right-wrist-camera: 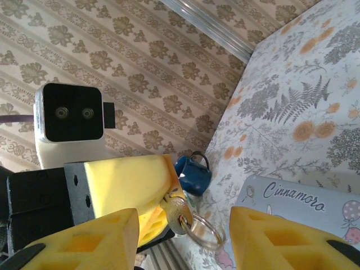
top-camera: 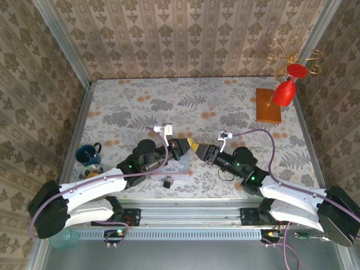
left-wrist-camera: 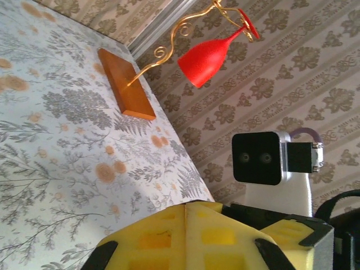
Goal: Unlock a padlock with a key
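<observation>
pastel tin (right-wrist-camera: 298, 194), script seemingly reading "Cinnamoro", final letters unclear

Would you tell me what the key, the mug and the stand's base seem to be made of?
Key: metal, pale gold-grey, thin and flat, with a dull shine.
Mug: probably glazed ceramic or enamel, since the dark blue surface is glossy.
Base: looks like wood, an orange-brown slab with a satin finish.

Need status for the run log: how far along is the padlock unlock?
Done: key is off the table, pinched in the shut left end effector, ring dangling.
In hand: open right end effector has a finger either side of the key, which looks like a handover.
Left: padlock, apparently the small dark item by the tin, lies untouched. No insertion or turn yet.
</observation>
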Controlling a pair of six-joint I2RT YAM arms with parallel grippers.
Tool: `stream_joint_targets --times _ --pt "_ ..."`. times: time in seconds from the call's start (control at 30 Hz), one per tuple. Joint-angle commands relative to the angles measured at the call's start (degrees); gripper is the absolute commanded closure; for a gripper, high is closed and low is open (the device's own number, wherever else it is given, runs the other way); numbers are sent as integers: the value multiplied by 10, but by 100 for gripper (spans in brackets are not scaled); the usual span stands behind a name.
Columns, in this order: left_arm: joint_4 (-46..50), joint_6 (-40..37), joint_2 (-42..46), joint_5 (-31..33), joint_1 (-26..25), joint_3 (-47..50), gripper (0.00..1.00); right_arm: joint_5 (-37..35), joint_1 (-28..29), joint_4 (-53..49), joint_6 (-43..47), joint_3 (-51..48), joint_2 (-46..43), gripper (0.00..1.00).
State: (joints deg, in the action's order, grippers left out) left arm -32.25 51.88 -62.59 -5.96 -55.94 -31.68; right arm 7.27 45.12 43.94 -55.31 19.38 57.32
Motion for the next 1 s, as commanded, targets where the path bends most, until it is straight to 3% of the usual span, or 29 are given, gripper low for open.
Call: stream_joint_targets --times 0.0,0.73,0.97 --pt "-40 -3 -6 -22 -4 -17 100 34 -3 33 18 3 5 54" --pt "-67 0 -31 -38 -3 -17 99 48 -12 21 33 -3 -38 79" --pt "-69 -4 -32 -36 -3 -11 94 50 -13 20 24 2 -38 88"
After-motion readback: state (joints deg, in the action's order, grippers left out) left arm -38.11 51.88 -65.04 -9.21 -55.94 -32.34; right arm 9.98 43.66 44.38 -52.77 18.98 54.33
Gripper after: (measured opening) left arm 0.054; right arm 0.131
